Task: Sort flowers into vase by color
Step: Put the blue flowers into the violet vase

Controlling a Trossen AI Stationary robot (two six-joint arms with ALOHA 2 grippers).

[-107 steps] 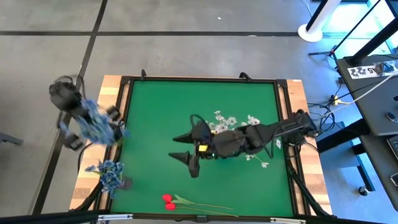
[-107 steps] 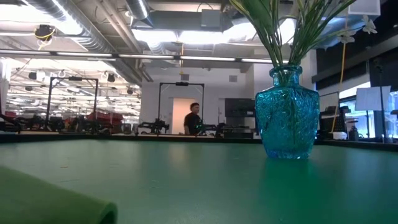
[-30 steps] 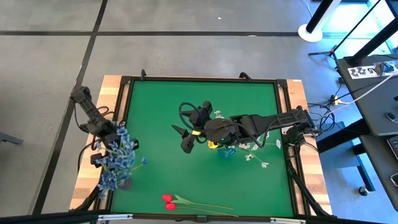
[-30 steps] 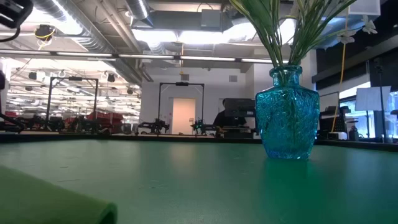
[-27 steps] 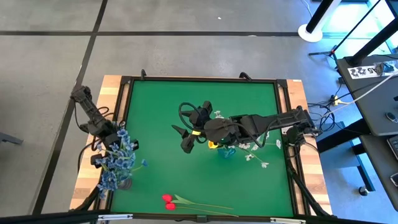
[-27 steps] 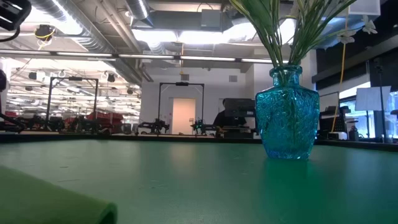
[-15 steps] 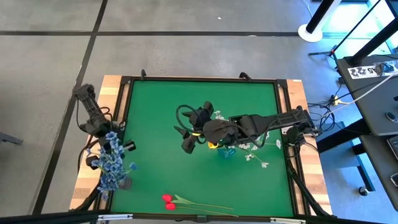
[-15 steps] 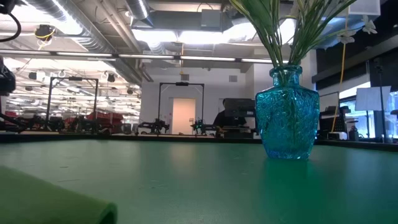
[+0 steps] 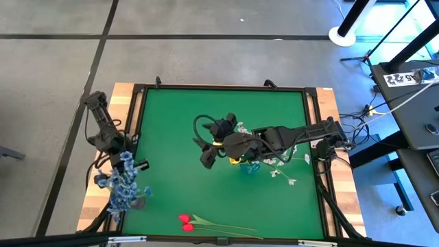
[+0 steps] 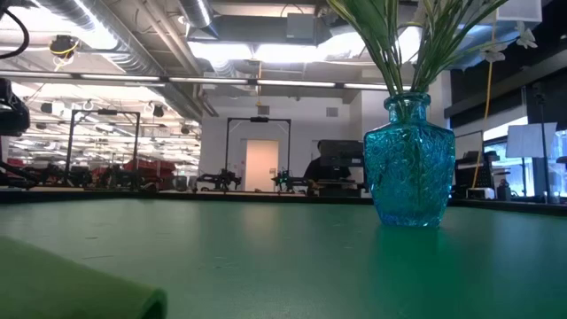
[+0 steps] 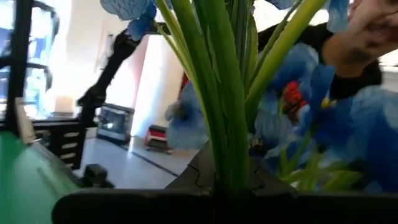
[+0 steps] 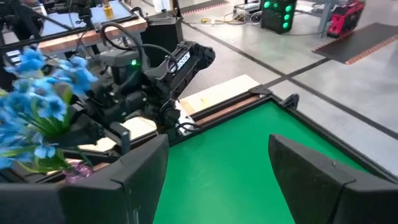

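High view: the left gripper [image 9: 122,159] sits at the left edge of the green surface [image 9: 178,123], over the wooden border, with its fingers clamped shut on the green stems of the bunch of blue blossoms [image 9: 121,184]. The bunch's long axis runs along that left edge, its blossom end pointing toward the near edge and away from the arm's base. In the left wrist view the stems [image 11: 217,99] rise straight out from between the fingers, with blue petals spreading beyond and to the sides.

The right gripper [image 9: 208,152] hangs over the middle of the surface, reaching leftward, its fingers [image 12: 140,174] held well apart with nothing between them. It points toward the left arm and the blue bunch, which shows in the right wrist view.

Just beside the right arm stands the blue glass vase [image 10: 409,164], holding green stems that rise upright; white blossoms [image 9: 281,171] and a yellow head [image 9: 235,160] show around the arm from above.

Two red tulip heads [image 9: 184,222] lie flat near the near edge, their stems stretching rightward along that edge, well apart from both grippers.
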